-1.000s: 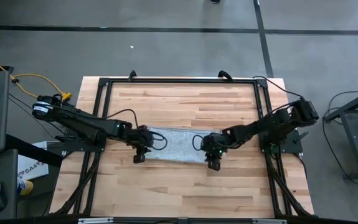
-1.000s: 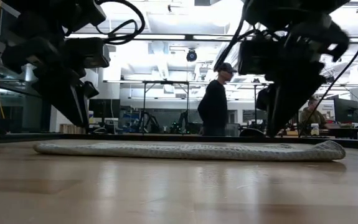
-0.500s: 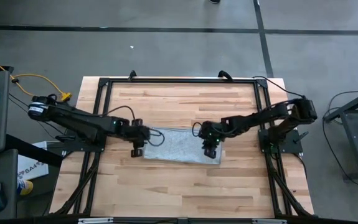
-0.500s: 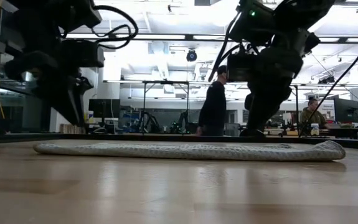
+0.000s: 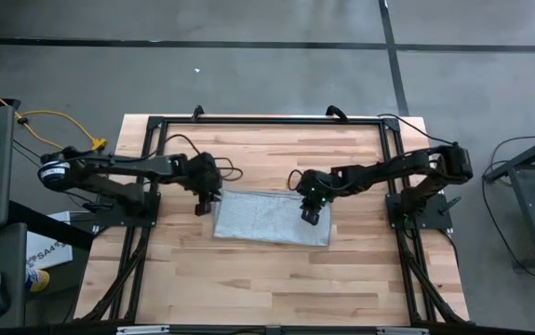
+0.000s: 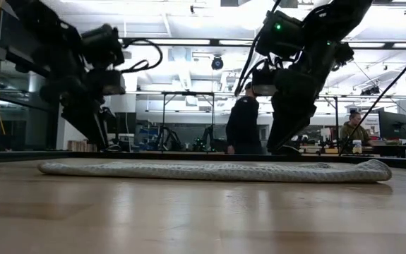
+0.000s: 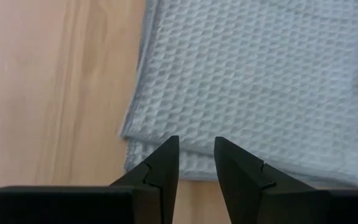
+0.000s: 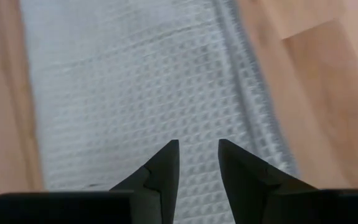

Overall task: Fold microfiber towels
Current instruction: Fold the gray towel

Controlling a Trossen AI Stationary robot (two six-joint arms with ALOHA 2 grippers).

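With the microfiber towel (image 5: pixel 271 218) lying as a folded strip at table centre, the left gripper (image 5: pixel 202 198) at its 10 o'clock corner and right gripper (image 5: pixel 311 209) at 2 o'clock hover slightly parted and empty, likely between folds; regrasping comes next.

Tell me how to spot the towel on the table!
Look at the big wooden table with the black frame around it. Near its middle, between the left gripper and the right gripper, lies the towel. It is the only soft thing there: a flat, pale grey folded cloth with a bumpy waffle pattern.
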